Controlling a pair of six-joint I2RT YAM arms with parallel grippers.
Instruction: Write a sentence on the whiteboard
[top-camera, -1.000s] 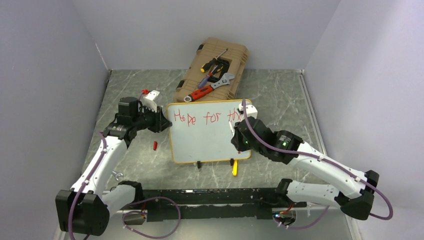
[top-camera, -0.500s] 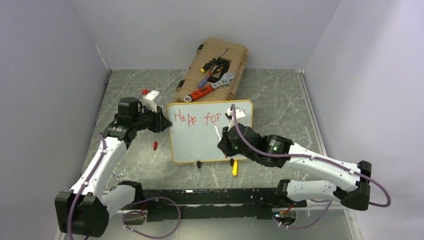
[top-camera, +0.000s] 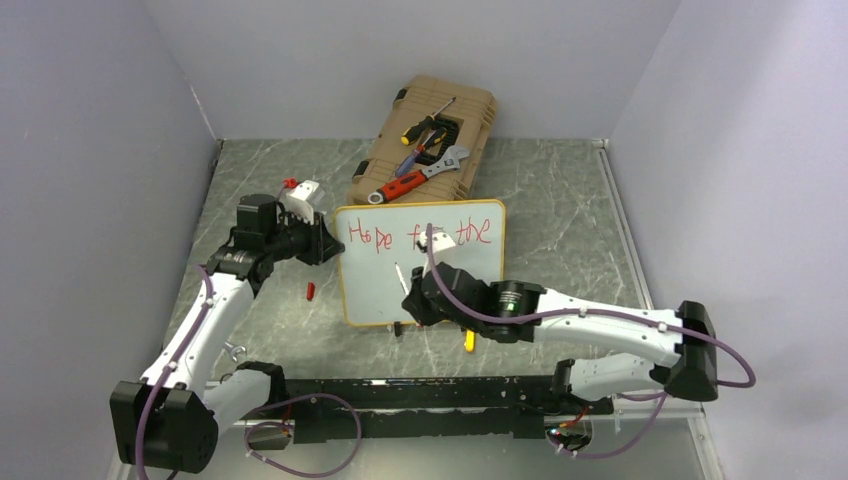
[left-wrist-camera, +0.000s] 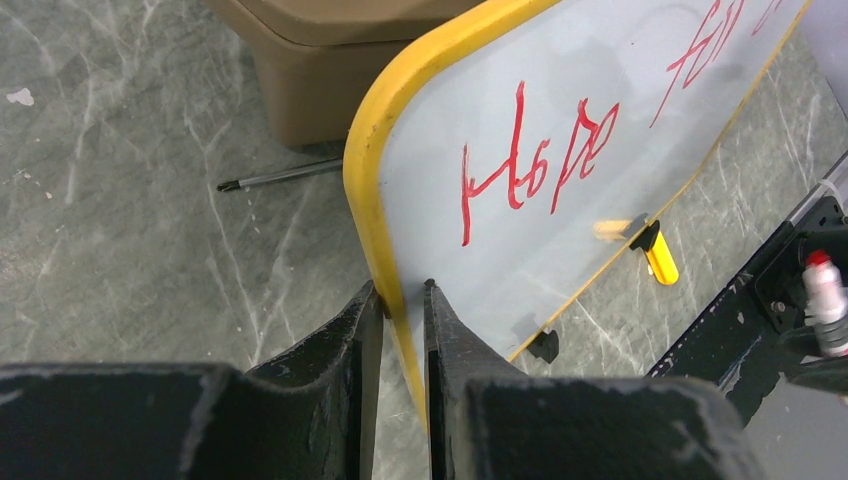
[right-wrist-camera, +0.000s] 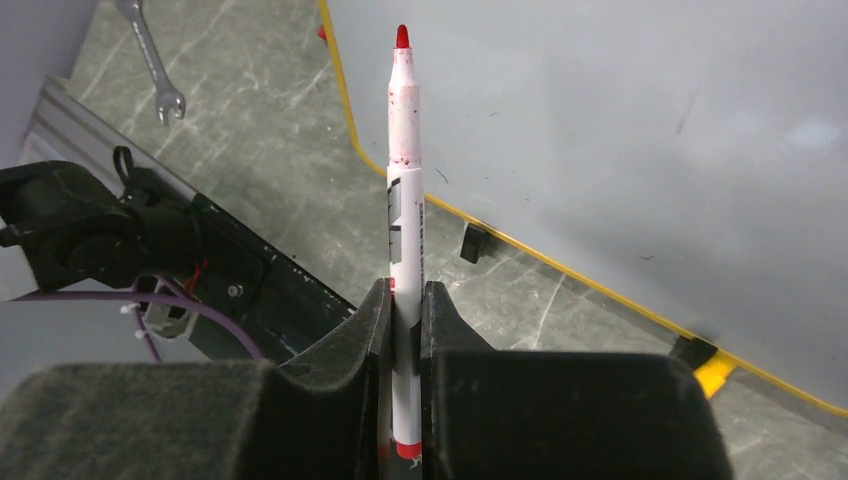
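Both arms engaged: left gripper (left-wrist-camera: 402, 290) pinched narrow on the yellow left edge of the whiteboard (top-camera: 375, 285), which stands upright on the tabletop (top-camera: 560, 200). The right gripper (right-wrist-camera: 403, 290) is clamped on a red-tipped marker (right-wrist-camera: 404, 180), tip before the blank lower board, contact unclear. Of the sentence (top-camera: 368, 235), "Hope" and "the" are readable.

Lit brightly and evenly from overhead, in cool, diffuse light. Casts only soft, faint shadows on the table (top-camera: 560, 200) toward its near edge. Shows a dull sheen and a blurred yellow reflection on the whiteboard (left-wrist-camera: 600, 80) in the left wrist view. Blurs the near black fingers (left-wrist-camera: 335, 380) in both wrist views; renders farther parts sharp.
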